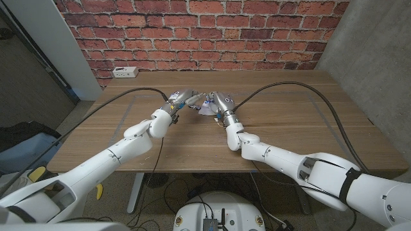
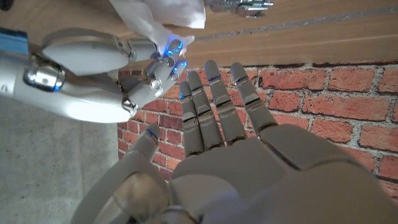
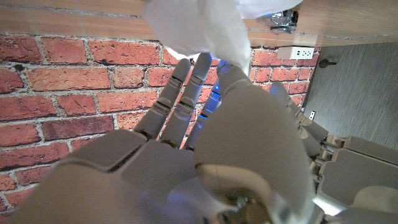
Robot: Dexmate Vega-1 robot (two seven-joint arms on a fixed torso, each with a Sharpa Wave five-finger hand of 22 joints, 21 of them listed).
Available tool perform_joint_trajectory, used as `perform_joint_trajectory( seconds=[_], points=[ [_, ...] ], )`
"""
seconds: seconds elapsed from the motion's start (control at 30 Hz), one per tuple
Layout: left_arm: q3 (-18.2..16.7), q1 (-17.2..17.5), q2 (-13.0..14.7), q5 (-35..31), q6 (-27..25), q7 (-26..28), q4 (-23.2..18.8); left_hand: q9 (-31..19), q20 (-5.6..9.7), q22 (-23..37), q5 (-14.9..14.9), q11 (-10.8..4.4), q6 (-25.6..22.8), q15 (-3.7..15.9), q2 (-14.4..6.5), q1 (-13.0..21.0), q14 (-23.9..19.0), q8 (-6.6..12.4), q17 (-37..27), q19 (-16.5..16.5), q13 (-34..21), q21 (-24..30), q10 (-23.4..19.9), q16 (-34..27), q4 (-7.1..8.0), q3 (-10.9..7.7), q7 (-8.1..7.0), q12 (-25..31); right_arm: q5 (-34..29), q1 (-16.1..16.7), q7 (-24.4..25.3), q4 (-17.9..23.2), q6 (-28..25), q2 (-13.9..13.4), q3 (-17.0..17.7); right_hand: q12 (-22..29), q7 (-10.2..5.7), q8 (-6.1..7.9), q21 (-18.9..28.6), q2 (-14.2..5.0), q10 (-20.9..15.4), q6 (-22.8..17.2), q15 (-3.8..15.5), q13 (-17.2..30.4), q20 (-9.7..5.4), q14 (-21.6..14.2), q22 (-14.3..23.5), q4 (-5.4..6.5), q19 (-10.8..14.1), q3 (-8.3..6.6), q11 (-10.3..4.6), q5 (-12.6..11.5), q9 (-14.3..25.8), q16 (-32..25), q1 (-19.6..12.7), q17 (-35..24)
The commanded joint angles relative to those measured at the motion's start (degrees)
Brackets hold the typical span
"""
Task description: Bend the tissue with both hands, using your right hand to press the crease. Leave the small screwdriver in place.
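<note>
White tissue (image 1: pixel 207 107) sits mid-table between both hands, lifted at its edge: hanging from the right hand. Right hand (image 1: pixel 223 103) pinches it; left hand (image 1: pixel 179 100) has fingers straight and together at the tissue (grip unclear). Next: left hand moves away, right hand keeps hold.

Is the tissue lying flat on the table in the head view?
No, the tissue is bunched up between the left hand and the right hand near the table's middle.
</note>
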State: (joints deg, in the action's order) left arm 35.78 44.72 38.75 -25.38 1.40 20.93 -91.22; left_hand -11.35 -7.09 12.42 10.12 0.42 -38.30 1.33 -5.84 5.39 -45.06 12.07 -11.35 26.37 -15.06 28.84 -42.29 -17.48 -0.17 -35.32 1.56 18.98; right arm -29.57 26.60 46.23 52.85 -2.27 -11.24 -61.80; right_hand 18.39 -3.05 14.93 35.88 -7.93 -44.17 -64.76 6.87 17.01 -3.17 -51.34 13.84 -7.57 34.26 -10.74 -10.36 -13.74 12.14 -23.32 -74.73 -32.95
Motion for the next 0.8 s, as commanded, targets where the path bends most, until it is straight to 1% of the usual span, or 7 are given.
perform_joint_trajectory(
  seconds=[0.03, 0.2, 0.33, 0.53, 0.67, 0.73, 0.8],
  points=[
    [-4.2, 3.0, -3.2, 3.0, 18.0, 24.2, 6.7, -0.1, -0.39, 0.3, -0.2, 0.04, 1.0, -0.09, 0.1, 0.5, -0.1, -0.36, -0.3, -0.8, -0.4, 0.2, 0.4, 0.2, -0.05, -0.51, -0.29, -0.2, 2.5, -0.8, -6.7, -0.4, 2.2, 0.8, -0.4, -0.9, 0.05, -0.17, 0.8, -0.32, 1.2, 0.3, 6.82, -0.1, -0.02, 0.3, 0.0, -0.48, -0.3, -0.24, 0.24, 0.3, 0.1, 0.7, -0.8, 0.6],
    [-4.8, 2.9, -3.5, 4.0, 19.5, 22.6, 7.8, -0.1, -0.65, 0.4, -0.2, 0.04, 1.8, -0.23, 0.2, 0.3, 0.1, -0.60, -0.4, -1.5, -0.7, 0.0, 0.9, 0.3, 0.00, -0.47, -0.27, -0.4, 3.3, -0.5, -9.1, 0.5, 1.1, 0.6, 0.0, -3.3, -0.84, -1.78, 1.5, -0.31, 4.3, 3.9, 6.16, -0.7, 0.15, 1.0, -0.3, 0.76, -1.4, 0.74, 0.40, 0.8, 0.1, 2.4, 1.2, 2.0],
    [-5.2, 2.9, -3.6, 4.5, 20.1, 21.3, 8.2, -0.1, -0.92, 0.4, -0.3, 0.15, 2.7, -0.31, 0.6, -0.1, 0.9, -0.81, -0.5, -2.0, -1.0, 0.0, 1.7, 0.6, 0.10, -0.21, -0.48, -0.8, 4.0, 0.1, -10.0, 1.6, -0.7, 0.4, 0.7, -6.4, -5.62, -5.62, 3.2, 1.13, 8.6, 21.5, 5.48, -1.6, 1.08, 1.1, -1.3, 2.07, -2.0, 2.44, 1.83, 0.5, -0.7, 4.4, 4.8, 3.4],
    [-5.4, 2.7, -3.7, 4.4, 20.2, 19.8, 8.3, -0.1, -1.15, 0.4, -0.4, 0.23, 3.5, -0.59, 1.1, -0.6, 1.6, -0.96, -0.7, -2.8, -1.2, -0.2, 2.5, 1.0, 0.20, 0.12, -0.73, -1.1, 4.1, 1.2, -10.9, 4.6, -4.9, -0.6, 1.5, -8.0, -5.52, -5.72, 4.5, 3.09, 17.4, 42.9, 4.85, -2.1, 2.29, 3.1, -2.2, 3.72, -3.1, 5.08, 3.48, -1.3, -1.2, 6.9, 9.7, 3.7],
    [-5.3, 2.4, -3.9, 4.5, 19.8, 18.6, 8.4, -0.1, -1.29, 0.4, -0.4, 0.21, 4.5, -0.70, 1.4, -0.9, 2.1, -1.17, -0.8, -3.4, -1.4, -0.3, 3.4, 1.2, 0.24, 0.34, -0.91, -1.4, 3.4, 1.9, -11.0, 6.8, -7.6, -1.6, 1.7, -7.8, -4.30, -4.43, 4.7, 3.61, 18.9, 43.4, 4.79, -2.2, 2.63, 4.0, -2.4, 4.13, -3.5, 5.81, 3.98, -1.9, -1.1, 7.5, 11.0, 3.6],
    [-5.2, 2.2, -3.9, 4.4, 19.5, 18.0, 8.3, -0.1, -1.34, 0.5, -0.4, 0.37, 4.8, -0.80, 1.5, -0.9, 2.2, -1.22, -0.8, -3.6, -1.5, -0.4, 3.6, 1.3, 0.25, 0.38, -0.92, -1.5, 3.0, 2.3, -11.3, 8.2, -8.9, -2.5, 1.8, -6.9, -4.61, -1.91, 4.8, 3.94, 18.4, 37.2, 4.60, -2.2, 2.91, 4.9, -2.5, 4.24, -3.8, 6.47, 4.50, -2.6, -0.8, 7.6, 11.7, 2.9],
    [-5.1, 1.9, -4.0, 4.5, 19.5, 17.2, 8.6, 0.0, -1.38, 0.5, -0.3, 0.28, 5.1, -0.80, 1.6, -1.0, 2.6, -1.27, -0.8, -3.7, -1.6, -0.4, 3.9, 1.4, 0.24, 0.42, -1.11, -1.6, 2.1, 2.8, -10.8, 9.5, -10.1, -3.5, 1.7, -6.2, -2.02, 1.63, 5.1, 3.94, 17.8, 27.8, 4.69, -2.1, 2.93, 5.3, -2.7, 4.03, -4.1, 6.86, 4.71, -3.5, -0.1, 7.7, 11.8, 2.3]
  ],
)
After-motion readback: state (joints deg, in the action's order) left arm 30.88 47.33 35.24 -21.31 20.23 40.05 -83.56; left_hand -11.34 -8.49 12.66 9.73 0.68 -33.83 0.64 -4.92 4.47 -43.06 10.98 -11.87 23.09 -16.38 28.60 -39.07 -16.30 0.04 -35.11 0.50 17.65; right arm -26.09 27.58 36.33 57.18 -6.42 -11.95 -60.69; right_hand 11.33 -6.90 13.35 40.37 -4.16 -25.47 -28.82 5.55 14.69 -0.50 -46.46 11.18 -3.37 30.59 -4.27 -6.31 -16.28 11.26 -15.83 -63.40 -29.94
